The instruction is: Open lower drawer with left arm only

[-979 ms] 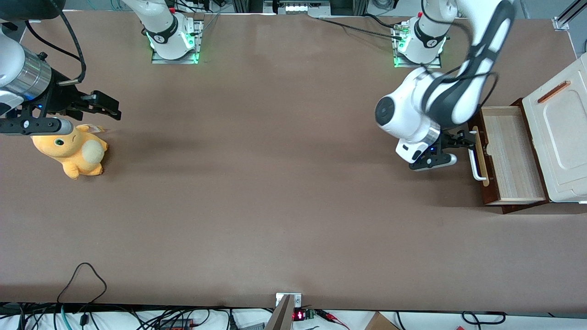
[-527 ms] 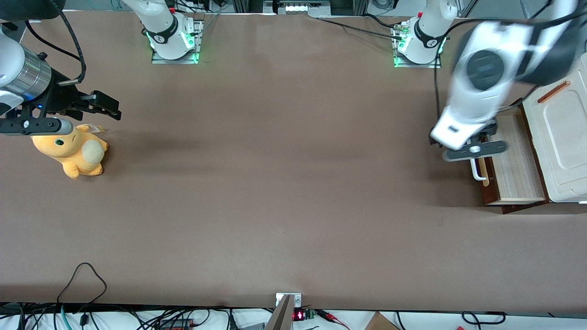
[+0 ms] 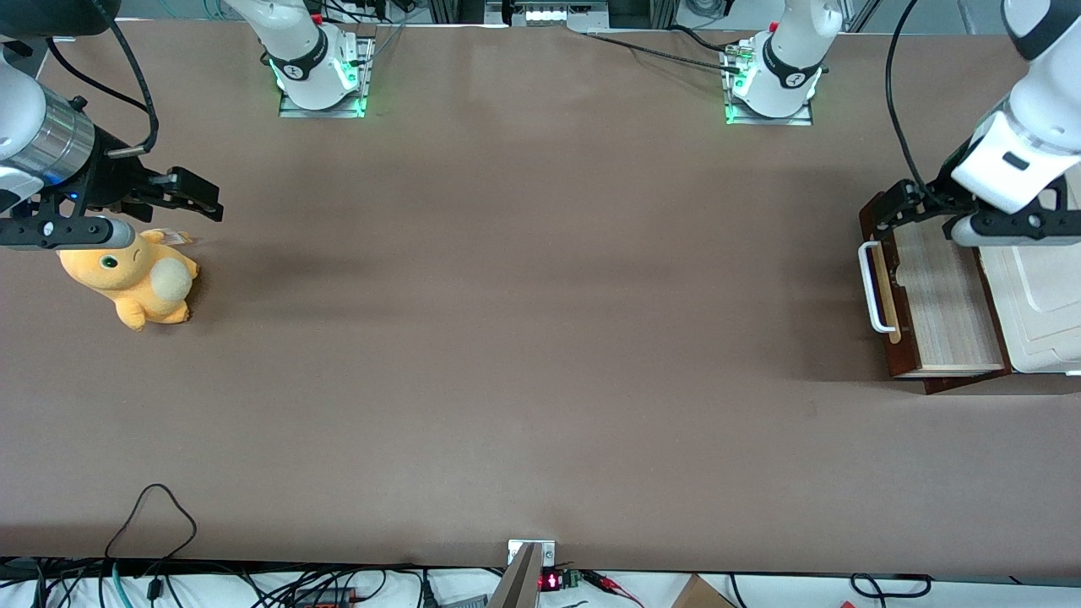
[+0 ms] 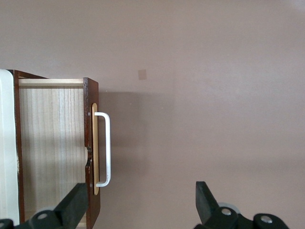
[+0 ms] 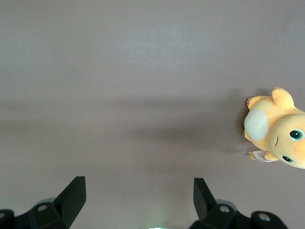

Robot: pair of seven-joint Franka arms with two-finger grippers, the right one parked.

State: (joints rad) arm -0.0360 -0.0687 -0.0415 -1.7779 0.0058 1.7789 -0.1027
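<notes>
The lower drawer [image 3: 946, 295] is dark reddish-brown and stands pulled out of the cream-white cabinet [image 3: 1043, 312], showing its pale slatted inside. Its white loop handle [image 3: 870, 287] is free, with nothing on it. The left arm's gripper [image 3: 929, 211] hangs high above the drawer's end farther from the front camera, open and empty. In the left wrist view the drawer [image 4: 52, 143] and its handle [image 4: 107, 148] lie well below the gripper [image 4: 140, 205], whose black fingers [image 4: 76, 205] stand wide apart.
An orange plush toy [image 3: 135, 274] lies toward the parked arm's end of the table; it also shows in the right wrist view [image 5: 276, 131]. Two arm bases [image 3: 321, 76] [image 3: 768, 84] stand farthest from the front camera. A black cable loop [image 3: 152, 515] lies near the front edge.
The left gripper has let go of the white handle, risen and swung over the drawer toward the cabinet. The drawer stays pulled out.
</notes>
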